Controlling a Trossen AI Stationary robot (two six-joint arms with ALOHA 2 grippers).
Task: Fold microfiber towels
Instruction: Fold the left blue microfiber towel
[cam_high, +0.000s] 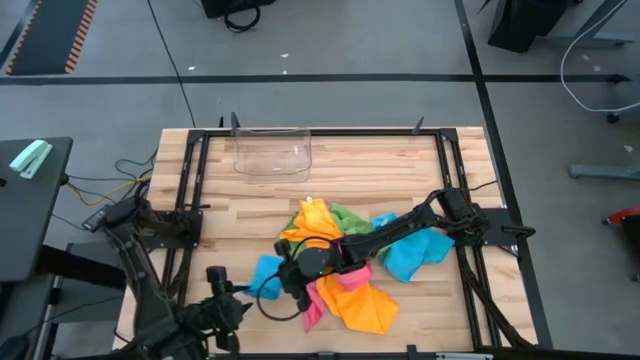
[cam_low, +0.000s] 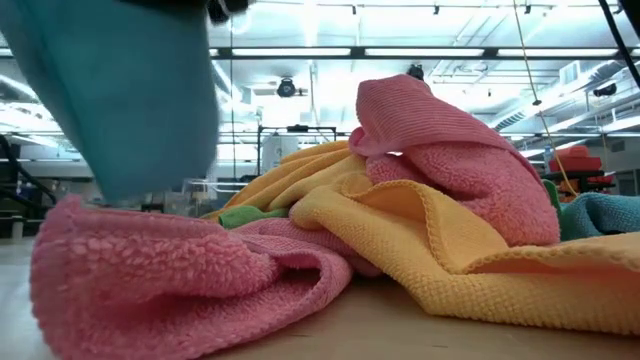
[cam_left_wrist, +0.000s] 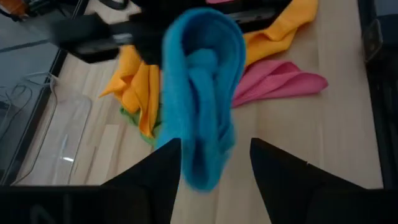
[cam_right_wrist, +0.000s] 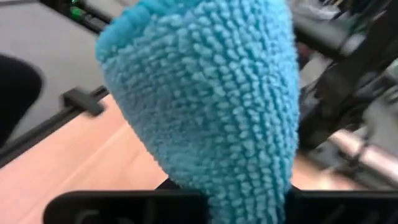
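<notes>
A blue microfiber towel (cam_left_wrist: 205, 106) hangs bunched between my two grippers near the table's front, left of the pile. My right gripper (cam_high: 288, 275) reaches in from the right over the pile and is shut on it. My left gripper (cam_left_wrist: 214, 165) is open and comes in from the table's near left. Its fingers stand higher than the towel's lower end; whether they touch the towel I cannot tell. The pile holds orange (cam_high: 310, 222), green (cam_high: 350, 214), pink (cam_high: 318, 297), orange (cam_high: 365, 305) and blue (cam_high: 415, 255) towels lying crumpled on the wood. My right gripper pinches the blue towel's bunched upper end (cam_right_wrist: 236, 180) between its two fingers, several layers gathered together. The fingers come nearly level from the table's right. The towel hangs slack below them as a narrow folded bundle (cam_low: 120, 110), its lower end clear of the table.
A clear plastic bin (cam_high: 272, 152) stands at the table's far side, left of centre. Black frame rails (cam_high: 195, 180) run along the left and right edges. Bare wood (cam_high: 230, 225) lies left of the pile.
</notes>
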